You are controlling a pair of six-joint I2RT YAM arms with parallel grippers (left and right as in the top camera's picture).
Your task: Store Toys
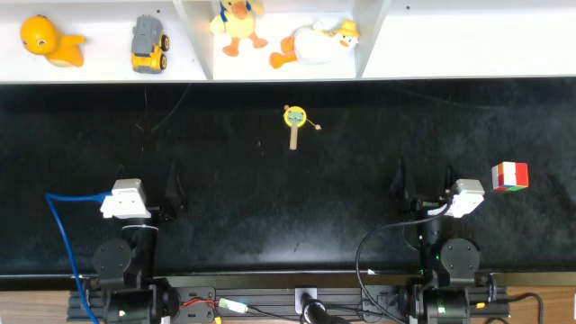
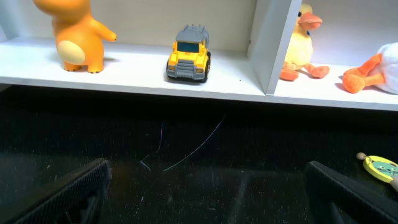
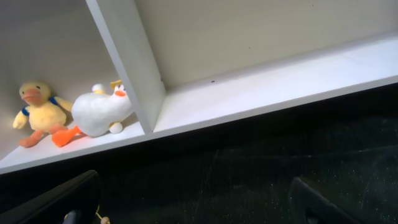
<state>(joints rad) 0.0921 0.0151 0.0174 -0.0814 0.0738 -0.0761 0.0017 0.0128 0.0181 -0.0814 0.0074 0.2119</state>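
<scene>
Left pincer (image 2: 206,168) (spread wide), rattle (image 2: 379,167) partly cropped.

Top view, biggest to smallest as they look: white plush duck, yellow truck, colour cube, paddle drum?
1. white plush duck
2. yellow truck
3. colour cube and paddle drum: too alike to rank; the drum is longer but thinner.
</scene>
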